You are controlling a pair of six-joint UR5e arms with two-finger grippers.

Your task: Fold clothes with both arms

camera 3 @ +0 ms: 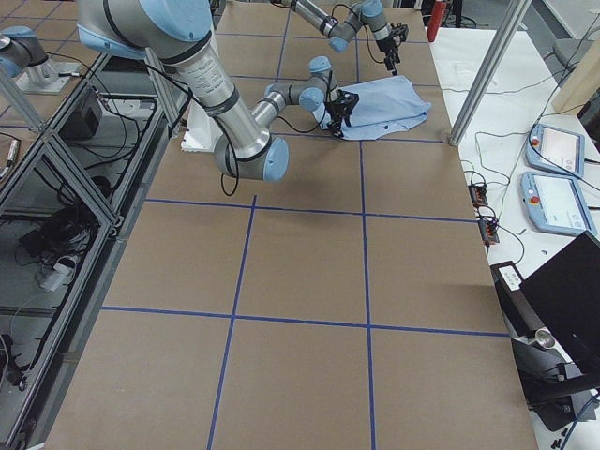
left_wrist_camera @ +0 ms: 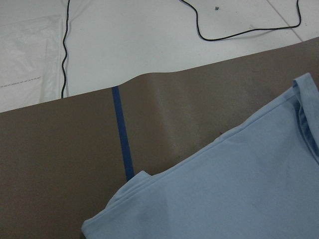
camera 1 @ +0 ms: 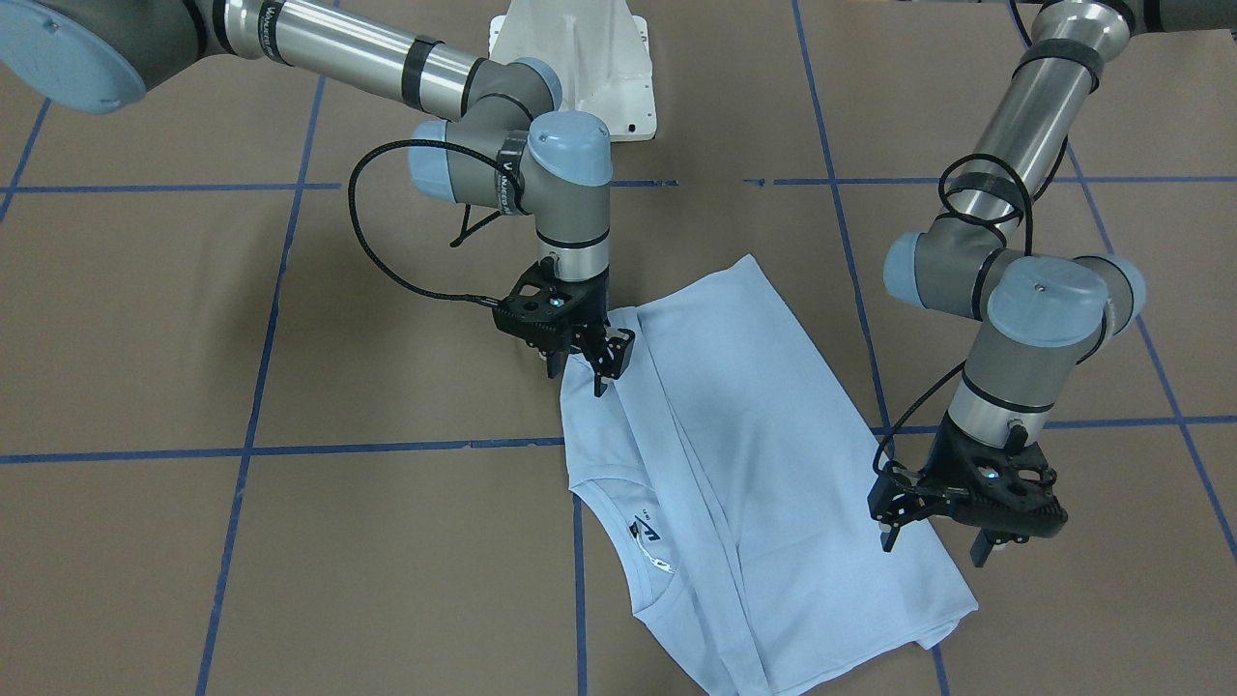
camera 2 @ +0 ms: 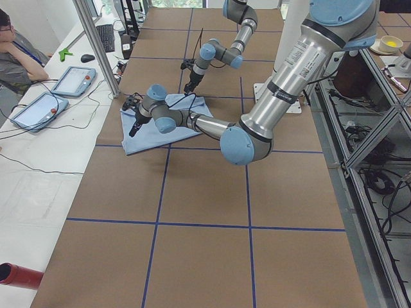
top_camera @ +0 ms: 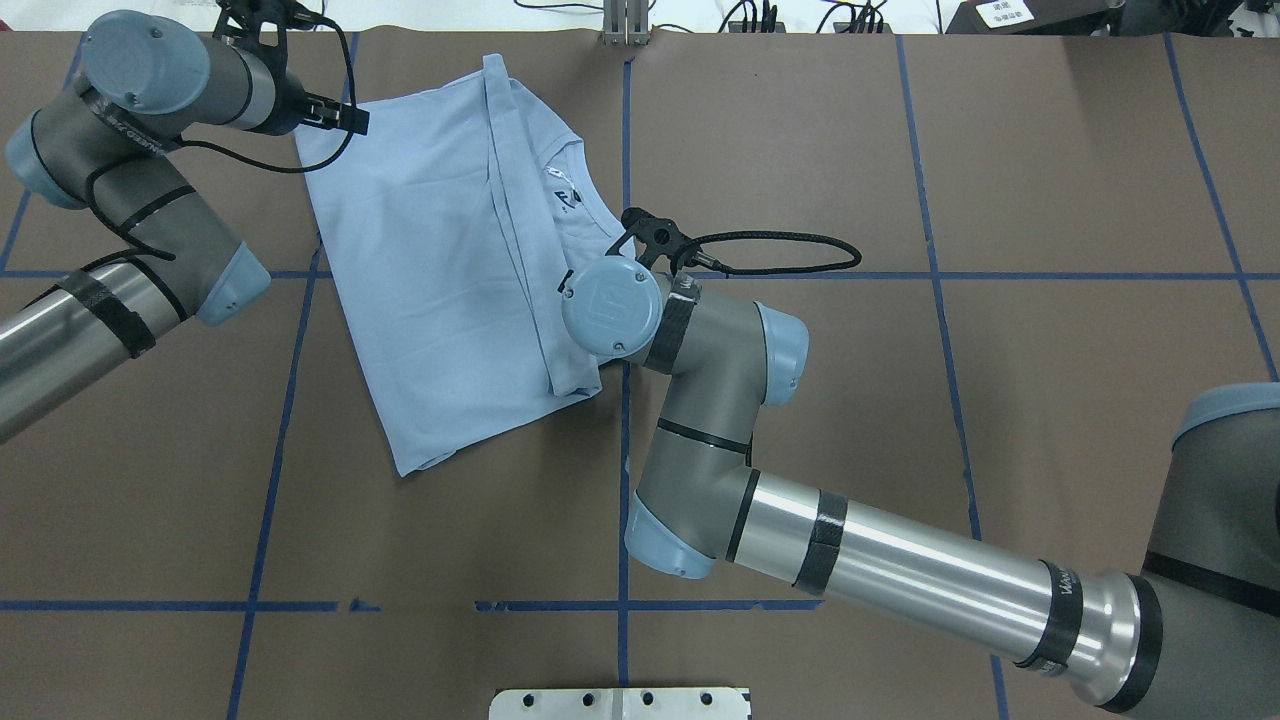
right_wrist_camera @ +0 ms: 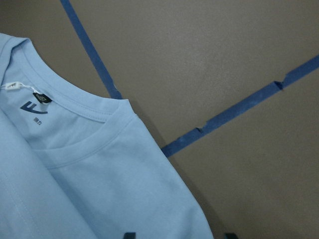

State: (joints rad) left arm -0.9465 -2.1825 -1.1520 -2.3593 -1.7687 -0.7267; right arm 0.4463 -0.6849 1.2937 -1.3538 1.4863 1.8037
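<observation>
From across the table, the light blue T-shirt (camera 1: 773, 454) lies flat on the brown table (camera 1: 145, 338), a little right of the middle of the frame and reaching its bottom edge. The right gripper (camera 1: 580, 372) is down at the shirt's upper left corner with its jaws spread, one finger over cloth and one over bare table. Its wrist camera shows the two tips apart in the same way. The left gripper (camera 1: 933, 549) hangs over the shirt's right-hand edge near the lower right corner, jaws apart with nothing between them, and it looks clear of the cloth.

I'd say they're lining up a grasp for the next fold. To do it well, the right one should press down and close on every layer at that corner. The left one needs to drop to its own edge and take the whole stack too. Then both should lift together so the shirt doesn't twist.

The shirt's long axis runs steeply from upper left to lower right. A folded-over layer ends in a straight fold edge (camera 1: 691, 464) along that axis, and the collar (camera 1: 618, 541) sits on the left long side, opening toward the lower left
</observation>
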